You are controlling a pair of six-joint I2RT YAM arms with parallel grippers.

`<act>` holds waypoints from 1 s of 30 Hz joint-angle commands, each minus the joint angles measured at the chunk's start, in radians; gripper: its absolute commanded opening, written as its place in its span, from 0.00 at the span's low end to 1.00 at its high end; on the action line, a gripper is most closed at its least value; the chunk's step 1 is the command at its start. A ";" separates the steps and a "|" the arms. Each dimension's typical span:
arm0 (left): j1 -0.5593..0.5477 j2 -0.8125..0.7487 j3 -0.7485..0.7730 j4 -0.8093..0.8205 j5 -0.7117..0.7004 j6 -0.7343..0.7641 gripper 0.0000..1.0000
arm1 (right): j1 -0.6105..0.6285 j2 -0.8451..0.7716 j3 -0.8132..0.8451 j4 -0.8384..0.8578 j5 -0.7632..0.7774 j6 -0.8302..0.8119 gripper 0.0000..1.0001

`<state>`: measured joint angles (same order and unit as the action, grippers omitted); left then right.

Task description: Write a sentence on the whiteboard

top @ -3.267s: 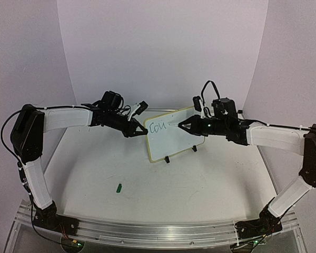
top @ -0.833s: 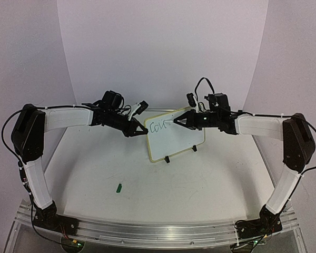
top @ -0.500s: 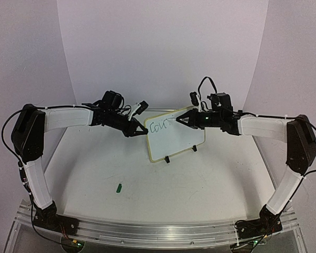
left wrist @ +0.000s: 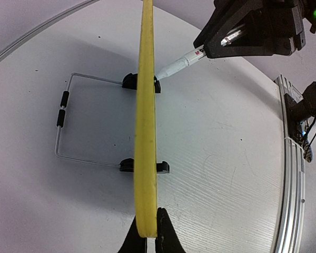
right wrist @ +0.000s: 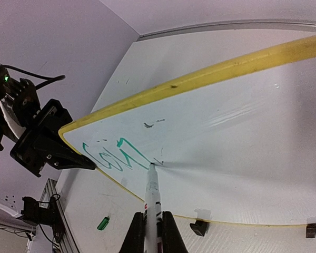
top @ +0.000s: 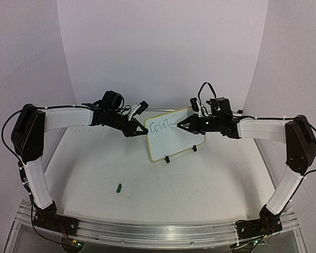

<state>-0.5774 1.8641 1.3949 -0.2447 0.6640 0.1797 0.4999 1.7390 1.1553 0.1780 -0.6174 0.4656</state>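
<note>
The whiteboard (top: 181, 139) stands tilted on its black feet (left wrist: 127, 165) near the middle of the tabletop (top: 210, 179), a little toward 12 o'clock from the arms' bases; the left arm (top: 68, 118) reaches in from 9 o'clock, and the left jaws are pinched narrow on the board's yellow rim at that edge; the right arm (top: 263, 129) comes in from 3 o'clock, the right jaws clamped on a marker (right wrist: 151, 197) whose tip touches the white face; just at 9 o'clock of the tip sits the sentence (right wrist: 113, 155), so far only a few green letters in the board's upper left part; a wire stand (left wrist: 60, 121) props the back; a small green object (top: 118, 186) lies on the tabletop at 7 o'clock of the board, well apart.
</note>
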 commanded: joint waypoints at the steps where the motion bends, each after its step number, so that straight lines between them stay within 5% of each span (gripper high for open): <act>1: -0.007 0.014 0.029 -0.022 -0.010 0.019 0.00 | -0.003 0.014 0.013 0.026 0.014 0.006 0.00; 30: -0.008 0.007 0.027 -0.023 -0.012 0.020 0.00 | -0.004 -0.067 -0.002 0.110 0.044 0.084 0.00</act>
<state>-0.5774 1.8641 1.3949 -0.2447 0.6640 0.1795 0.4999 1.7334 1.1553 0.2176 -0.6131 0.5358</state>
